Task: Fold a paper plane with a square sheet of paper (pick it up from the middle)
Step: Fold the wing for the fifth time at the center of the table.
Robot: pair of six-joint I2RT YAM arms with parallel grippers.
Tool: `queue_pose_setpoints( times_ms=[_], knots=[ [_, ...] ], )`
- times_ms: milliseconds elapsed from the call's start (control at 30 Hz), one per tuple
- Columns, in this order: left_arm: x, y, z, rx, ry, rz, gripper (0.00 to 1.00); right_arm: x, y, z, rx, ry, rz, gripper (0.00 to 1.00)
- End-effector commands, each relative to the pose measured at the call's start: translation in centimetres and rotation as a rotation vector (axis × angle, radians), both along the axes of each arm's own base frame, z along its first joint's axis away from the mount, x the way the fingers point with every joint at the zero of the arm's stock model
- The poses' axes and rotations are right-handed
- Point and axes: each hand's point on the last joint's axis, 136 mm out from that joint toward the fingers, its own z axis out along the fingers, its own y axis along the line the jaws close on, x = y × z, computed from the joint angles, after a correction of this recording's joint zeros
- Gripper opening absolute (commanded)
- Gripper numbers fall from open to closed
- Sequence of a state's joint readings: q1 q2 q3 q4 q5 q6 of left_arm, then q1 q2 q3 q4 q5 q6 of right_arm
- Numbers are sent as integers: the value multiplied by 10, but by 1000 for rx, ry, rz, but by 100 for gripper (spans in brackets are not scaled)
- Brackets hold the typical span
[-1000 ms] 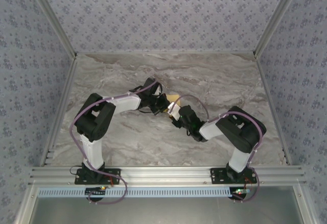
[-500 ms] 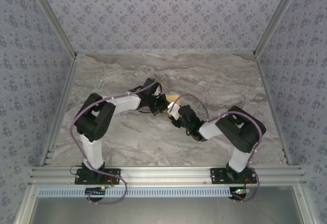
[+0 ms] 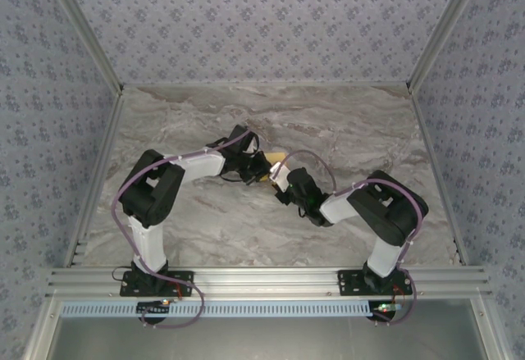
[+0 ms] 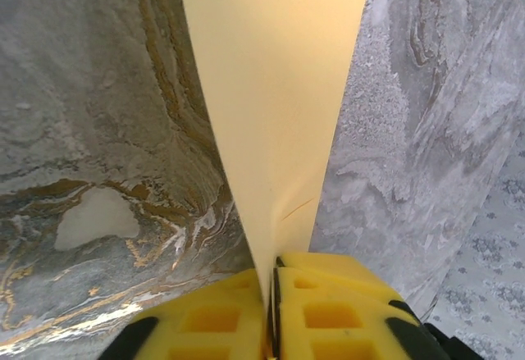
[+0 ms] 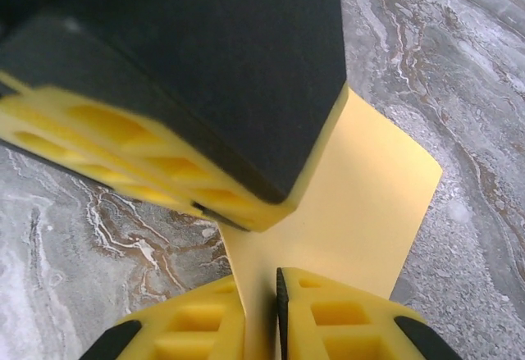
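The square sheet of paper (image 3: 279,158) shows as a small yellow-orange patch pinched between the two wrists. Its gripped part is raised; whether its far edge rests on anything I cannot tell. From the left wrist it runs away from the fingers as a smooth, slightly bowed strip with one faint wrinkle close to the grip. Whether it is a single layer or already doubled over is not clear.

The left pincer (image 4: 270,276) is clenched on the sheet's edge, its yellow fingers all but meeting with the paper trapped between them. The right pincer (image 5: 261,290) appears to grasp the sheet too: the paper passes straight between its fingers, which stand close on either side. The two holds sit just beside each other on the sheet, and a free corner juts out beyond them. Beneath the sheet lies the grey marbled tabletop (image 4: 90,114).

This looks like a fold being formed or re-gripped. With the holds so close together, the arms should probably travel as one. Any pull apart would likely wrinkle or tear the paper between them. The free corner wants bringing onto the sheet's centre line before any pressing. The crease is best set by laying the sheet flat on the marble below it. Letting go with one pincer at a time should stop the sheet slipping.
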State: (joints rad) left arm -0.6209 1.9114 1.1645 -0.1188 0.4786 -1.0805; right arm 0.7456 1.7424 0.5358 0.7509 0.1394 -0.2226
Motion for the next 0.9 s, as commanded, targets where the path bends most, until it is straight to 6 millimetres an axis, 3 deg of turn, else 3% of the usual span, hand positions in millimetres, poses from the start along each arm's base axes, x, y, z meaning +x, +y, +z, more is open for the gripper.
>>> queue_pose_setpoints(
  times_ms=[0,200,333,433,567,867],
  knots=[
    [11,21,29,-2,-23,59,24,0,2,9,100,54,-5,14],
    [29,59,47,-25,-93,140,47,-1,-2,11,268,187,-22,11],
    [32,69,56,-65,-163,156,53,-2,-2,14,385,273,-38,10],
    [28,64,57,-119,-200,130,52,1,-4,18,490,337,-66,10],
    [19,51,49,-175,-218,79,44,4,-6,24,619,413,-86,10],
    [4,12,45,-258,-262,-37,30,-2,-7,16,698,547,-117,11]
  ],
)
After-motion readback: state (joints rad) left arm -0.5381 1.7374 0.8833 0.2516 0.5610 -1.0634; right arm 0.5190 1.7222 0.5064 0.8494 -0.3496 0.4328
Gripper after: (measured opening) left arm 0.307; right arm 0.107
